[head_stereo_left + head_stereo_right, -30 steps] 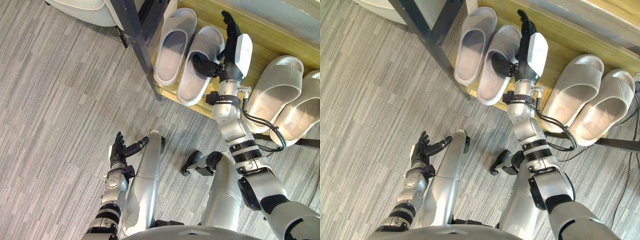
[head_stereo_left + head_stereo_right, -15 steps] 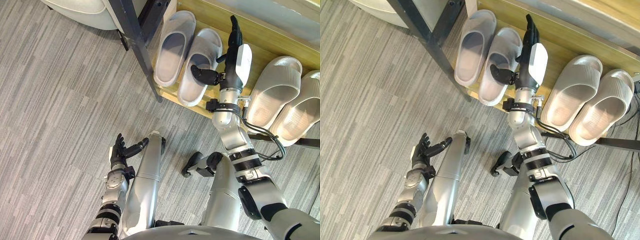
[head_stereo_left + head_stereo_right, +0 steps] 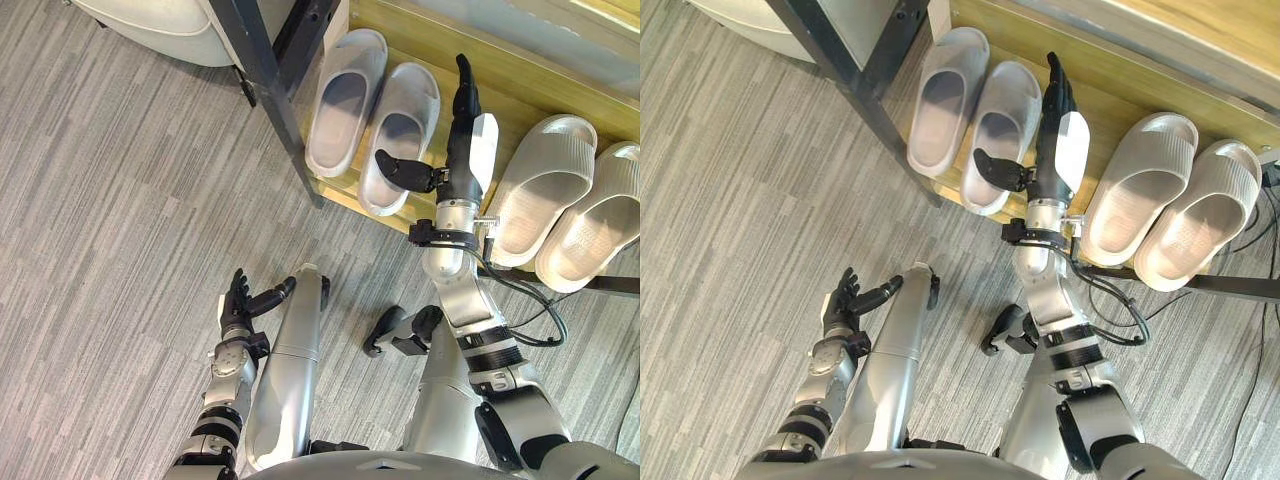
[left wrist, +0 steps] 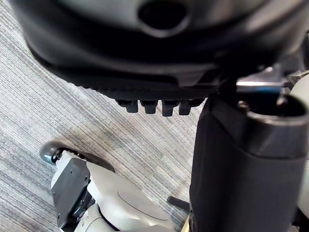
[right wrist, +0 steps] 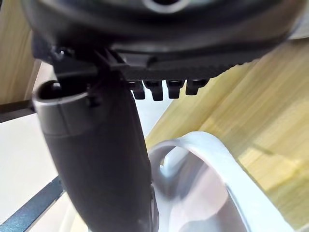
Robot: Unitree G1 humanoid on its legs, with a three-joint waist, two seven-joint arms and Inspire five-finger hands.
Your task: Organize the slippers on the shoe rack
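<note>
Grey-white slipper pair (image 3: 372,112), cream slipper pair (image 3: 560,200), pale yellow wood-grain shoe rack (image 3: 520,72).
Floor (image 3: 120,200) grey, fine streaks in alternating blocks; rack post (image 3: 265,80) black; right hand (image 3: 460,150) black with white back panel; left hand (image 3: 238,305) black.

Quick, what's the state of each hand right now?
Left hand: open, empty.
Right hand: open, fingers straight, empty, by a pale grey rubber slipper.

My left arm (image 3: 222,400) and right arm (image 3: 452,280) are silver-grey tubes with black ring bands at the joints, ending in dark fingered hands: left hand (image 3: 236,303) with a small white side patch, right hand (image 3: 463,140) with a white back plate.
</note>
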